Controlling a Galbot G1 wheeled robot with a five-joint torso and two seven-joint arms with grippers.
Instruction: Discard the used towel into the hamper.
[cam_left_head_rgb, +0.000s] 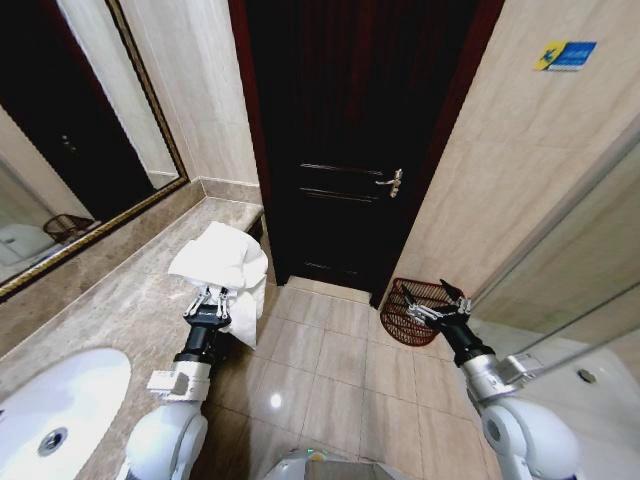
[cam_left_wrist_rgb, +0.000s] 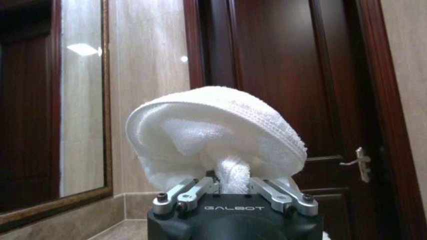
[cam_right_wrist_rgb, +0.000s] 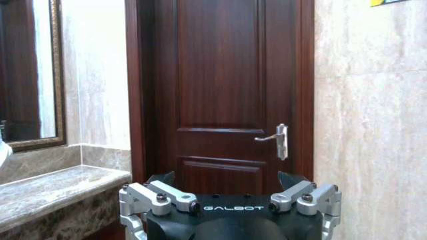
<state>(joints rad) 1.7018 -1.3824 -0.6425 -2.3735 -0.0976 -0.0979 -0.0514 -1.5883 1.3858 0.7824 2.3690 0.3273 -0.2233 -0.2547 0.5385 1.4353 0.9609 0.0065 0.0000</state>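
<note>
the left claw (cam_left_head_rgb: 208, 300), pinched on the white towel (cam_left_head_rgb: 222, 262) at the tabletop's (cam_left_head_rgb: 120, 310) front edge, should carry it high over the hamper (cam_left_head_rgb: 412, 310) on the floor by the door, beside the wide-open right claw (cam_left_head_rgb: 440, 308), before letting go.

White arms, black wrists (GALBOT-marked)

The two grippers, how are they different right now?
The left gripper is shut on the white towel, held up beside the counter; the right gripper is open, holding nothing. The left is far from the hamper; the right is well above and short of it. Both have silver jaws on black wrists.
</note>
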